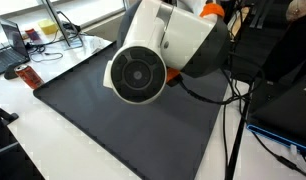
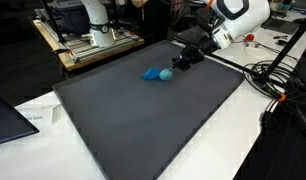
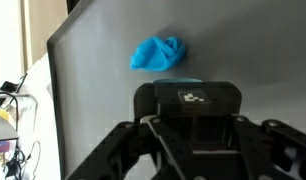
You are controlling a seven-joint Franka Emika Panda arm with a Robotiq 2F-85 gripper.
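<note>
My gripper reaches down over the far side of the dark mat. It is shut on a small teal round object and holds it above the mat. A crumpled blue cloth lies on the mat, below and beyond the object. In the wrist view the gripper fills the lower half, and its black body hides the fingertips. Only a teal sliver of the object shows above it, with the blue cloth just beyond. In an exterior view the white arm blocks the gripper.
A wooden-framed bench with another robot base stands behind the mat. Cables run along one side of the table. A laptop lies at the near corner. A small red item sits at a mat corner.
</note>
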